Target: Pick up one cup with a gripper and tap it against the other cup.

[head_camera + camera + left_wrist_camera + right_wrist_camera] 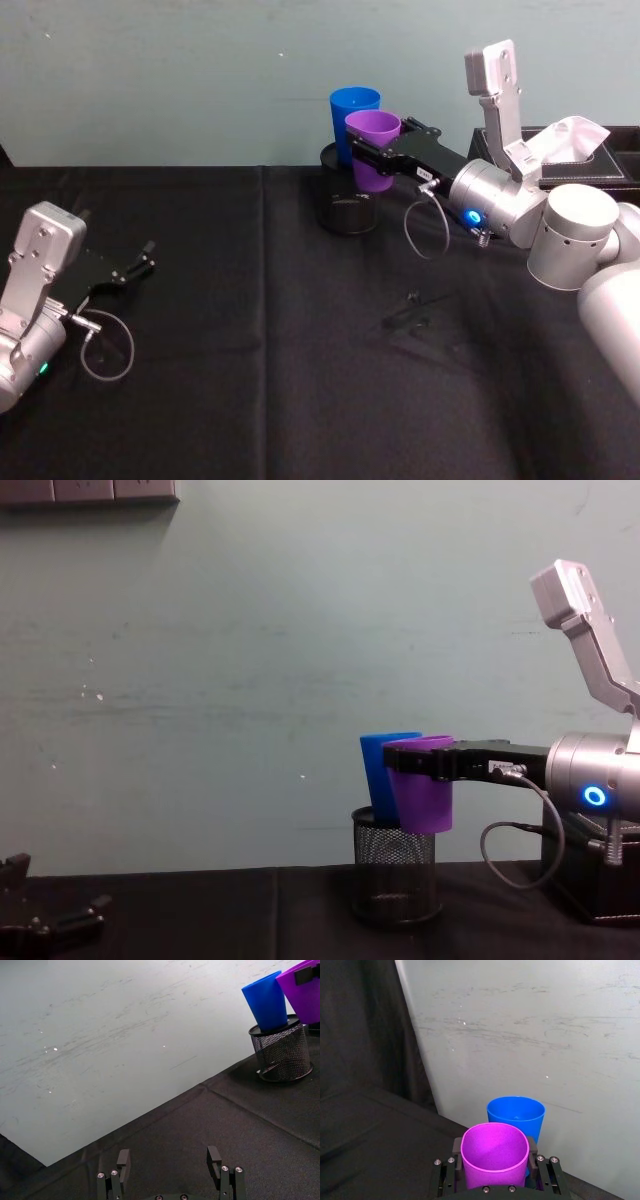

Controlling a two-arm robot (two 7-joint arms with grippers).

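Two cups, both mouth-up. Left gripper [143, 258] parked low on the table [250, 400], fingers spread, empty. Right gripper [415, 763] raised, pinching the purple cup [495, 1152] just under its rim; cup upright, clear of the table. Blue cup [353, 108] stands on the upturned mesh holder [395, 875], just beyond purple and slightly left. Contact or gap: cannot tell. Likely tap direction: forward-left.
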